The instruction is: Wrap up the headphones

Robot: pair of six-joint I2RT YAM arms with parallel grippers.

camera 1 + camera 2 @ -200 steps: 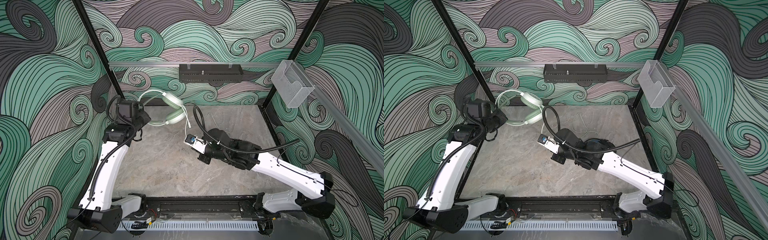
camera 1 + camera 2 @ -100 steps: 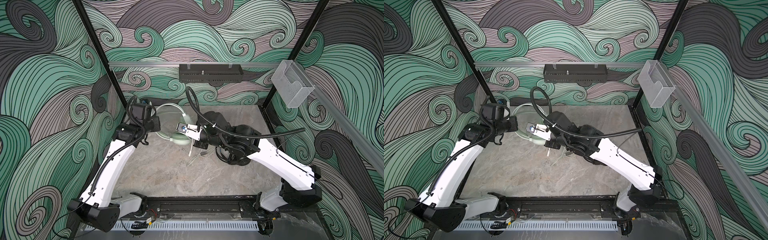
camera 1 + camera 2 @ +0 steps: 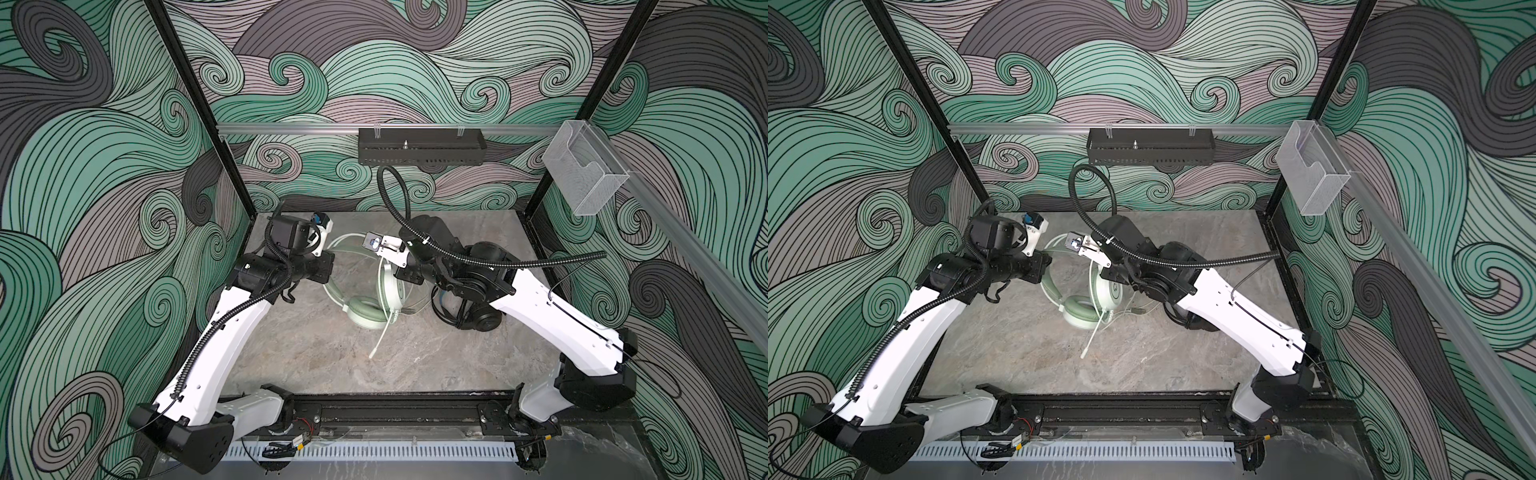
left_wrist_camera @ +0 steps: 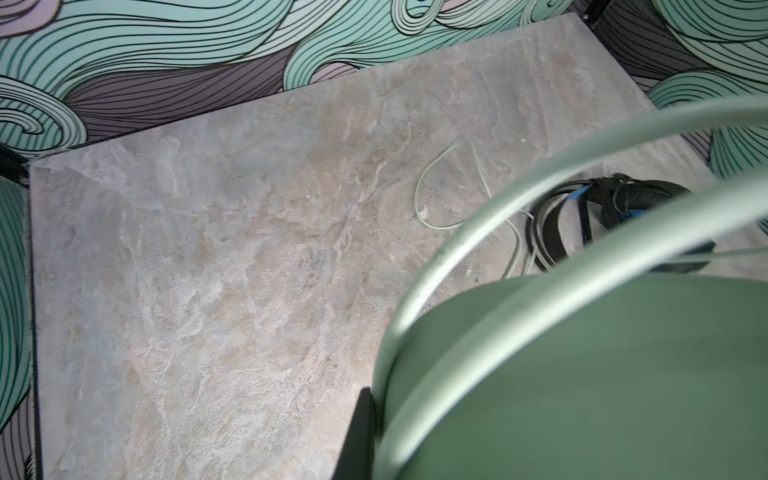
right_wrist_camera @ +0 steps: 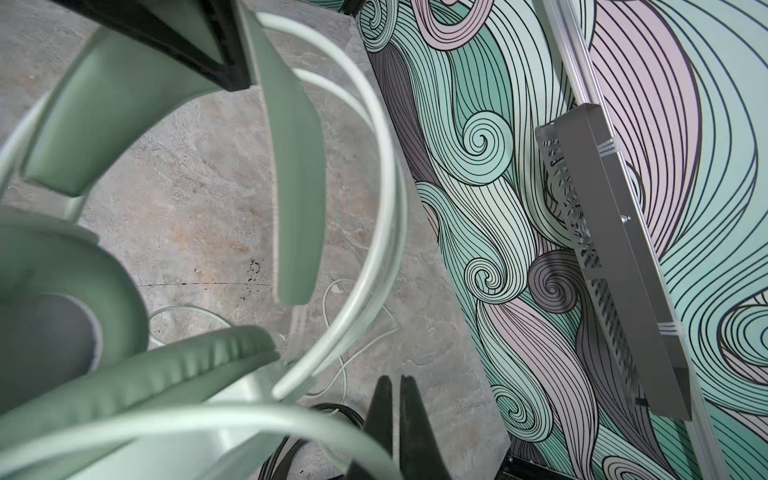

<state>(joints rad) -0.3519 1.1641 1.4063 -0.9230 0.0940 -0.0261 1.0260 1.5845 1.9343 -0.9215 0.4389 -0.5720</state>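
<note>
In both top views the mint-green headset (image 3: 365, 309) sits near the middle of the marble table (image 3: 316, 353). The left gripper (image 3: 329, 266) is clamped on its headband at 10 o'clock. The black headset (image 3: 478, 318) lies at 3 o'clock, under the right arm.

From the left wrist, green headband padding fills the near frame, and the white cable (image 4: 419, 195) loops on the marble beyond.

From the right wrist, the right gripper (image 5: 396, 382) is closed; I can't tell whether it pinches anything.
</note>
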